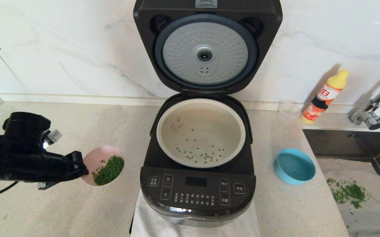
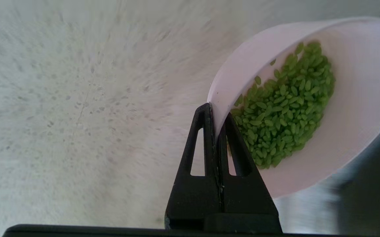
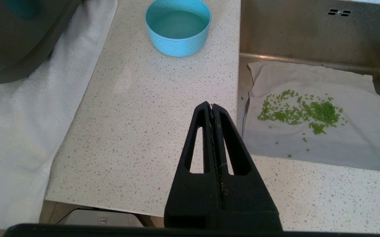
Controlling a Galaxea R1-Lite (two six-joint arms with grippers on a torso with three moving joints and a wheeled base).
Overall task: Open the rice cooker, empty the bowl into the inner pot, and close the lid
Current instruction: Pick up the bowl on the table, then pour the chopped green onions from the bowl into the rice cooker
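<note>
Pink bowl [image 1: 104,166] of green grains [image 2: 283,107], left of the rice cooker [image 1: 198,194], has its near rim pinched by the left gripper [image 2: 216,113] fingers. Bare tabletop [image 1: 61,204] lies before it. The lid [image 1: 206,46] stands upright above the inner pot [image 1: 201,131]. Right gripper [image 3: 212,110], fingers closed empty, hovers by the sink [image 3: 308,36] edge.

From the head we look forward and down on the surface [image 1: 78,210], the open rice cooker [image 1: 198,184] at twelve o'clock. Our left wrist camera sits right behind the left hand [image 2: 217,113], close on the pink bowl [image 2: 357,108]. Our right wrist camera looks past the right hand [image 3: 212,108], sharing the blue bowl [image 3: 177,28] and sink [image 3: 308,36] with the head view.
</note>
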